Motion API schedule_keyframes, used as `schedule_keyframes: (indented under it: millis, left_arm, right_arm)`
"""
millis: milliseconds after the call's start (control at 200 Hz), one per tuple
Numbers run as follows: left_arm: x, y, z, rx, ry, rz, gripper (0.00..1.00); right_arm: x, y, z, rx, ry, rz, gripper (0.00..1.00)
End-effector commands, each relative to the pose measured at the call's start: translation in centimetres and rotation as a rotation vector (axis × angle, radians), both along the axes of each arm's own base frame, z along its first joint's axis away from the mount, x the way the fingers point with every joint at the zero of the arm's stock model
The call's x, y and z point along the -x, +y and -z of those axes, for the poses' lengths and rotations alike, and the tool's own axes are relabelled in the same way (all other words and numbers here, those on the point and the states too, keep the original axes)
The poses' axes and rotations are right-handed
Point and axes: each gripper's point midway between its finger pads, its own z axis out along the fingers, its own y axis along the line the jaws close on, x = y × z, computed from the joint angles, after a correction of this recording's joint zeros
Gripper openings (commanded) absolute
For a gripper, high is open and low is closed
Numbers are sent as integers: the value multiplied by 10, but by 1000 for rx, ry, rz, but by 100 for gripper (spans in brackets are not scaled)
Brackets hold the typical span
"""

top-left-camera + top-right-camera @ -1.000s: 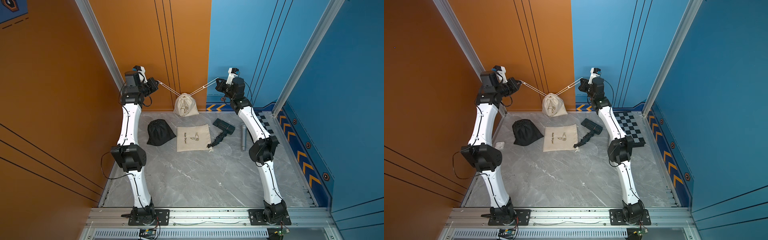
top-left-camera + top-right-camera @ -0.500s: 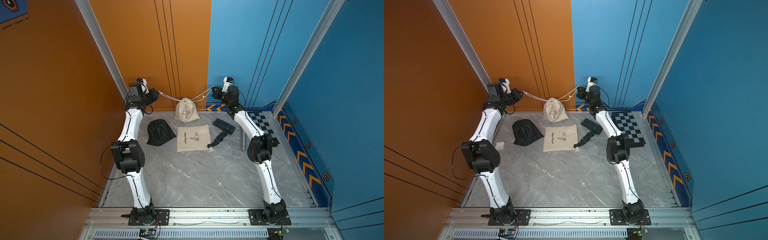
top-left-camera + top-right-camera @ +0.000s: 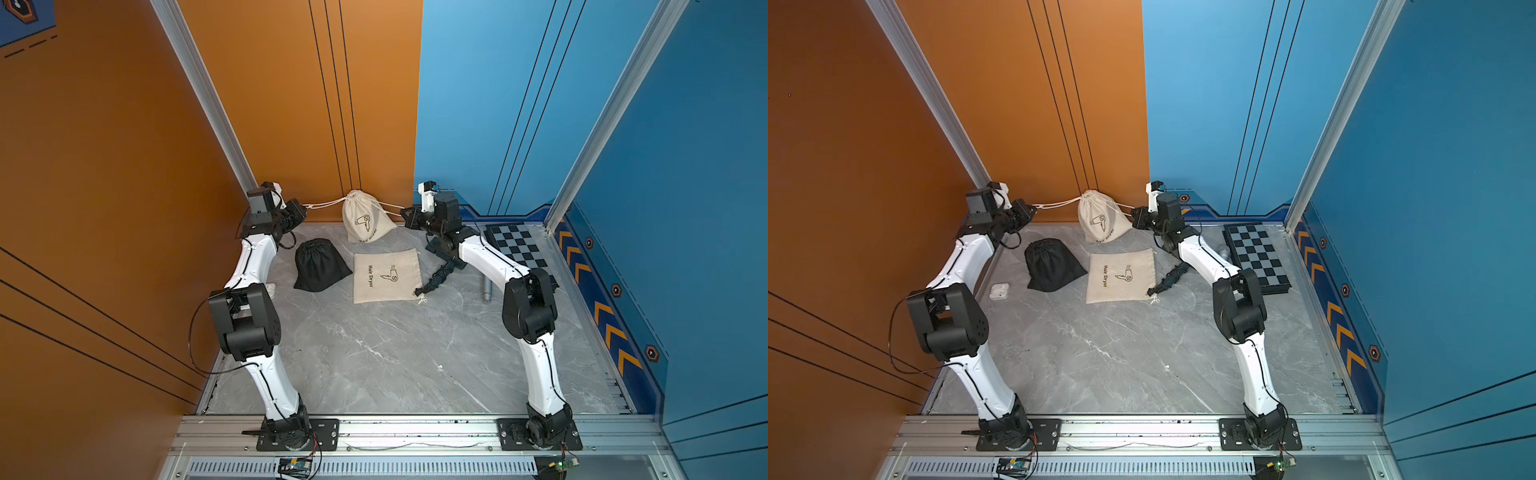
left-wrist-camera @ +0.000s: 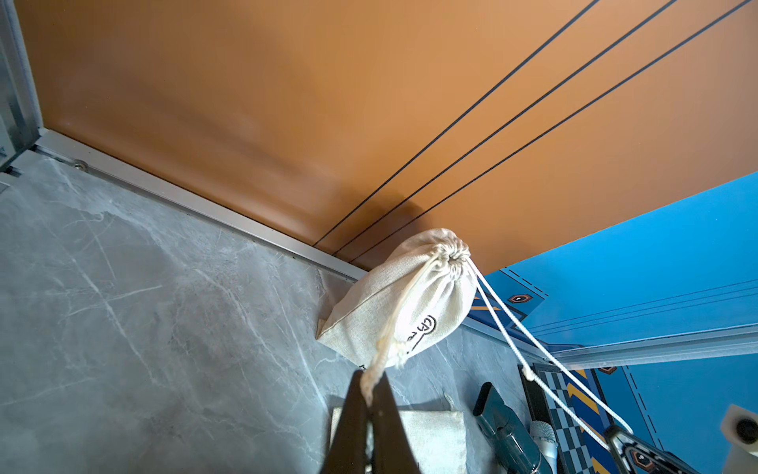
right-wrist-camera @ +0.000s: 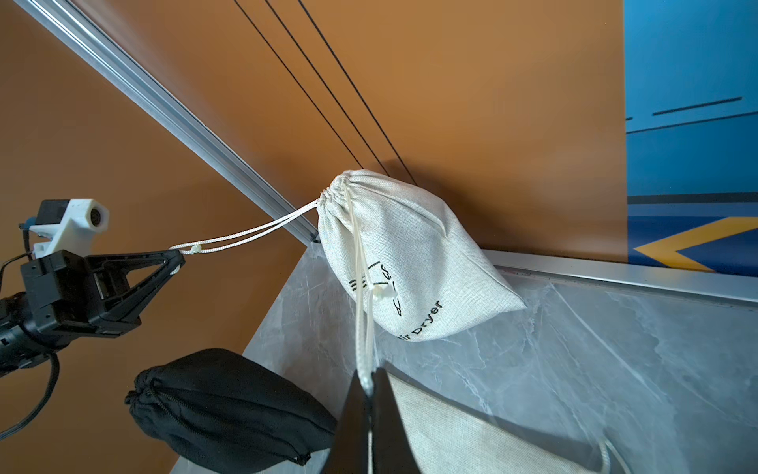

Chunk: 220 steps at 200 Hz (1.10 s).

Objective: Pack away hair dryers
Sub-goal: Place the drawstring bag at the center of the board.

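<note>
Lowered and set down, stuffed beige cloth drawstring bag (image 3: 368, 224), left gripper (image 3: 304, 206) and right gripper (image 3: 403, 212) clenching its white cords (image 3: 322, 204), black plastic hair dryer (image 3: 439, 275) just nearer than right gripper

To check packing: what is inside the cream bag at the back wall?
Contents hidden: the cream bag bulges but is cinched shut. The left gripper and right gripper each pinch a drawstring.

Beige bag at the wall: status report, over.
Left fingers and right fingers each shut on a drawstring. Bag cinched, by orange wall. Black dryer unpacked beside flat bag. Nothing in the way.
</note>
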Motion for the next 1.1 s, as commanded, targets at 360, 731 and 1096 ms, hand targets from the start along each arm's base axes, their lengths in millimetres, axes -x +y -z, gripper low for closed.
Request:
schedule_keyframes:
  millis: [360, 731, 1096]
  left_arm:
    - [35, 10, -4, 1, -2, -30, 0]
    - [37, 19, 42, 19, 157, -70, 6]
    - [19, 10, 67, 25, 217, -33, 62]
  right_arm:
    - [62, 4, 51, 129, 109, -69, 0]
    - [65, 1, 68, 145, 199, -83, 0]
    - [60, -4, 76, 164, 244, -69, 43]
